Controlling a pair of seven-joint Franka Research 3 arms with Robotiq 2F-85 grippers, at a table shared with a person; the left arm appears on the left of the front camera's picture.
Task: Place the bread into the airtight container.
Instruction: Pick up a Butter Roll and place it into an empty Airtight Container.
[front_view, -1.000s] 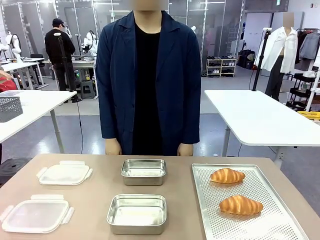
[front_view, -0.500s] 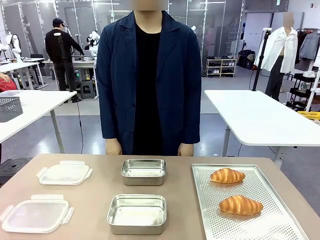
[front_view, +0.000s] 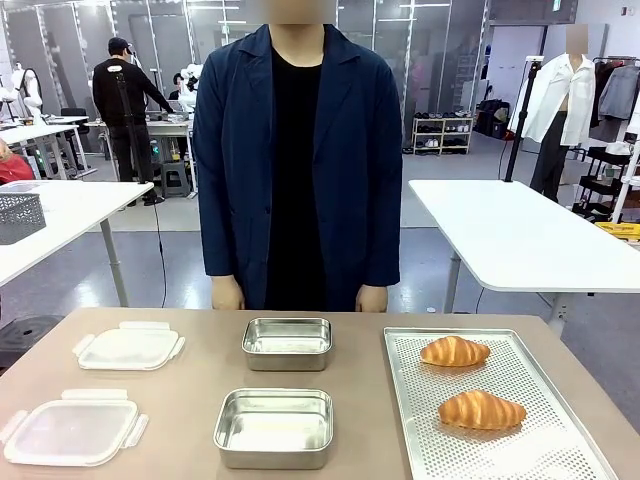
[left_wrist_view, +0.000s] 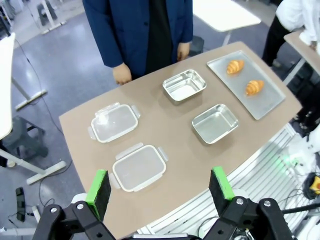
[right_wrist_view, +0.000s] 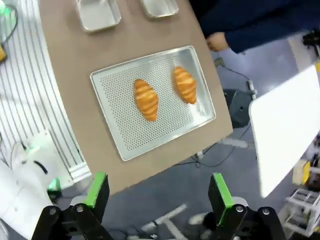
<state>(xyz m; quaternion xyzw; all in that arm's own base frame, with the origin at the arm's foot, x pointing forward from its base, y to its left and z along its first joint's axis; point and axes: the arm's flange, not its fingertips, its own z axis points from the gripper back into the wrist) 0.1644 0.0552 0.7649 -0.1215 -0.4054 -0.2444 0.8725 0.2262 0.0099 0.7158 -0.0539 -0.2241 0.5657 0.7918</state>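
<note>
On the perforated tray (front_view: 540, 450) at the right of the surface (front_view: 195, 395), the far croissant (front_view: 454, 351) and near croissant (front_view: 481, 410) lie with their long axes running left to right. Nothing on the surface has moved since earlier. The left tool (left_wrist_view: 159, 187) and right tool (right_wrist_view: 158, 188) hang high overhead, both spread wide and empty.

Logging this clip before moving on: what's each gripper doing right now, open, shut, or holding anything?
Left gripper: open, holding nothing.
Right gripper: open, holding nothing.
</note>
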